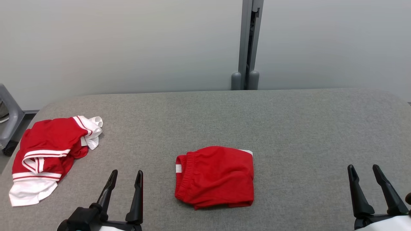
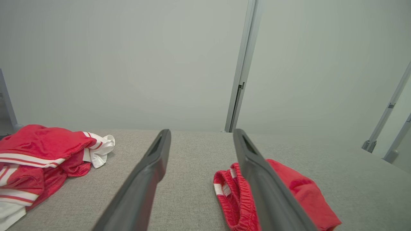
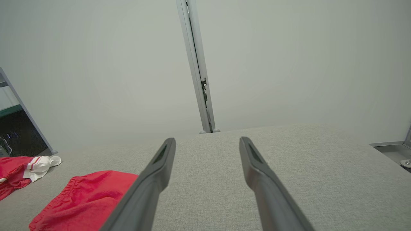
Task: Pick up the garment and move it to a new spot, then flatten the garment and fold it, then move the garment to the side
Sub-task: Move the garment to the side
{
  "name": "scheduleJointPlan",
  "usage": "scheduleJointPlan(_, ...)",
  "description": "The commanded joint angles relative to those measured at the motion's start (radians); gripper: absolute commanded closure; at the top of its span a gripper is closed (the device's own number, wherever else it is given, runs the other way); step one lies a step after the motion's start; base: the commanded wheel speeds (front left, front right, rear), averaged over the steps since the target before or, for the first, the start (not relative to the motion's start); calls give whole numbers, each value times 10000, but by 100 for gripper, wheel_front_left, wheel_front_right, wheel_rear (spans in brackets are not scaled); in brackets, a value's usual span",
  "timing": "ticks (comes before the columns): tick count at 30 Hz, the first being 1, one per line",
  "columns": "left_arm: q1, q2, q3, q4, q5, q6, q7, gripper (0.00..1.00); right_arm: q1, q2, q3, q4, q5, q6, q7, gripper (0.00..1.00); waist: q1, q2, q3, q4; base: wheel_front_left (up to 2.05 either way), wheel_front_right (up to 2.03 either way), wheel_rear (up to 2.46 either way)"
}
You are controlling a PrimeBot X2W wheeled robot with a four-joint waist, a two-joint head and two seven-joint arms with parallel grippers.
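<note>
At the near edge of the grey fabric-covered desk point(image 1: 289, 128), the left gripper point(image 1: 127, 172) and right gripper point(image 1: 363, 166) hover, fingers spread and empty, pointing away. Between them, centre-front, lie the folded red cloth shorts point(image 1: 215, 176), seemingly ready for moving aside. A crumpled red-and-white striped garment point(image 1: 48, 150) sits by the left edge.

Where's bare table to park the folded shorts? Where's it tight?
Widest bare patch: right half of the table, between the folded shorts and the right gripper. Narrower strip between shorts and crumpled red-and-white garment, ahead of left gripper. Crowded: left edge, under that garment.
</note>
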Motion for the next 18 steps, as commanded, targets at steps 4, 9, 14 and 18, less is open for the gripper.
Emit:
scheduleJointPlan(4, -132, -46, 55, 52, 101, -101, -46, 0, -99, -62, 16, 81, -110, 22, 79, 0, 0, 0, -17, 189, 0, 0, 0)
scheduleJointPlan(9, -188, -125, 44, 103, 138, -190, -46, 0, -658, -218, 375, 421, 151, 22, 571, 0, 0, 0, 0, 442, 0, 0, 0)
scheduleJointPlan(14, -305, -176, -93, 187, 111, -304, -45, 0, -1629, -428, 962, 1420, 879, 22, 1119, 0, 0, 0, -27, 997, 0, 0, 0)
scheduleJointPlan(18, -375, -212, -207, 216, 95, -359, -45, 0, -2435, -551, 1512, 2355, 1349, 24, 1750, 0, 0, 0, -35, 1567, 0, 0, 0)
